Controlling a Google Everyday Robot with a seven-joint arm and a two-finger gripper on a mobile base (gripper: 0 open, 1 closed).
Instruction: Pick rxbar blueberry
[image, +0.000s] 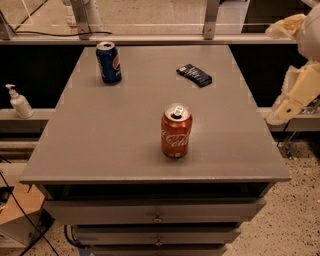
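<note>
The rxbar blueberry (194, 75) is a small flat dark navy bar lying on the grey table (115, 130), at the back right of its top. My gripper (292, 97) is on the cream-coloured arm at the right edge of the view. It hangs beside the table's right side, off the top and well apart from the bar. Nothing is seen in it.
A red cola can (176, 130) stands upright near the middle front of the table. A blue soda can (108, 62) stands at the back left. A white pump bottle (19, 101) sits on a low ledge to the left. Drawers (157, 212) lie under the top.
</note>
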